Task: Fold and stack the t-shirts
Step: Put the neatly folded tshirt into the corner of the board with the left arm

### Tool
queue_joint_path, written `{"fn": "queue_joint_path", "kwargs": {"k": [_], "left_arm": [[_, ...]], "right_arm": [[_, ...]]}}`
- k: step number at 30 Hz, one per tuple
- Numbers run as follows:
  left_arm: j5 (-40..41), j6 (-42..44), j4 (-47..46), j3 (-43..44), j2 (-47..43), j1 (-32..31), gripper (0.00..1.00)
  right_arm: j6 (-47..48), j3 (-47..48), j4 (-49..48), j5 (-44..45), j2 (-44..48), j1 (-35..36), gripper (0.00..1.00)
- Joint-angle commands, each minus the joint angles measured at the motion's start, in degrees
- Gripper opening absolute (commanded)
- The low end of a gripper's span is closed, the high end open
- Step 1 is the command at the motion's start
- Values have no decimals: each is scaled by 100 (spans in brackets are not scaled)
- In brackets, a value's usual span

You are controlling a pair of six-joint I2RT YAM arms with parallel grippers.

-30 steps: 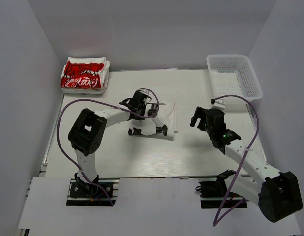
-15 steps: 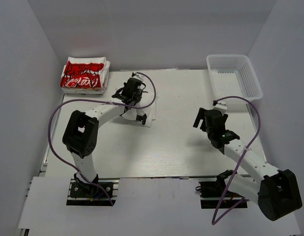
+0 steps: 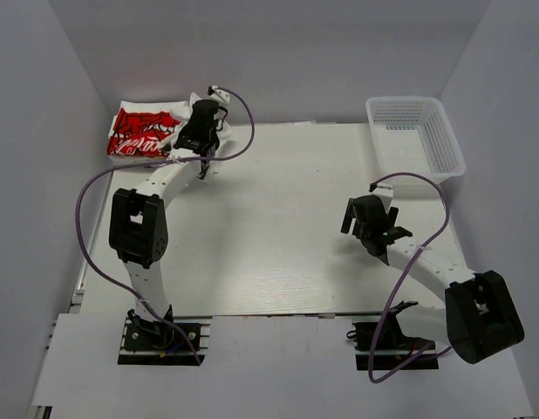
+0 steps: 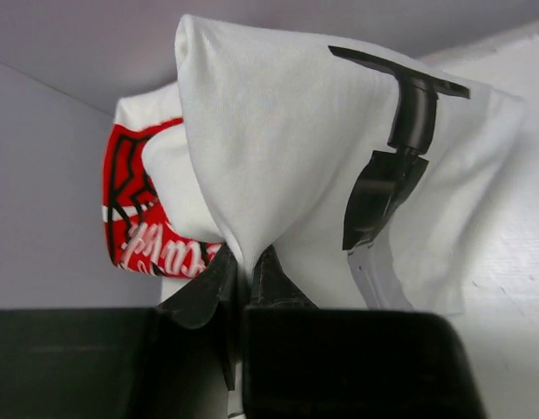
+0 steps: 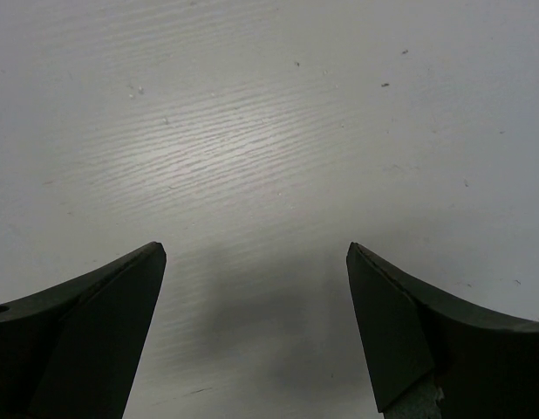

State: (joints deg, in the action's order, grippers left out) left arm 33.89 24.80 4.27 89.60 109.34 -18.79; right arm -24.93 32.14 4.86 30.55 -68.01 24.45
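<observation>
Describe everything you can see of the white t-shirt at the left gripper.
The white t-shirt is soft, matte cloth, a black print showing. It is bunched in folds spreading from a pinch where the left gripper closes on it. It sits at the table's far left corner, in front of the red-printed shirt stack, partly hiding it. Collar and sleeves cannot be made out.

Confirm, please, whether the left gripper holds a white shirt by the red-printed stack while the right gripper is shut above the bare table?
Not quite: the right gripper is open, not shut, as the right wrist view shows. The left gripper does hold the white shirt by the red-printed stack.
</observation>
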Motion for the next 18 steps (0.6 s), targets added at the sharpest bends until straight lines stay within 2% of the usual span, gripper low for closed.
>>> {"fn": "queue_joint_path", "kwargs": {"k": [1,8,18], "left_arm": [[-171,254,-164,698,165,287,0],[-558,201,329,1778,501,560,0],[-1068,201,821,2755,553,867,0]], "right_arm": [[-21,301,137,320,-221,-10,90],[-30,469,173,347,-669,-1,90],[-12,618,261,312,-1030,7,90]]}}
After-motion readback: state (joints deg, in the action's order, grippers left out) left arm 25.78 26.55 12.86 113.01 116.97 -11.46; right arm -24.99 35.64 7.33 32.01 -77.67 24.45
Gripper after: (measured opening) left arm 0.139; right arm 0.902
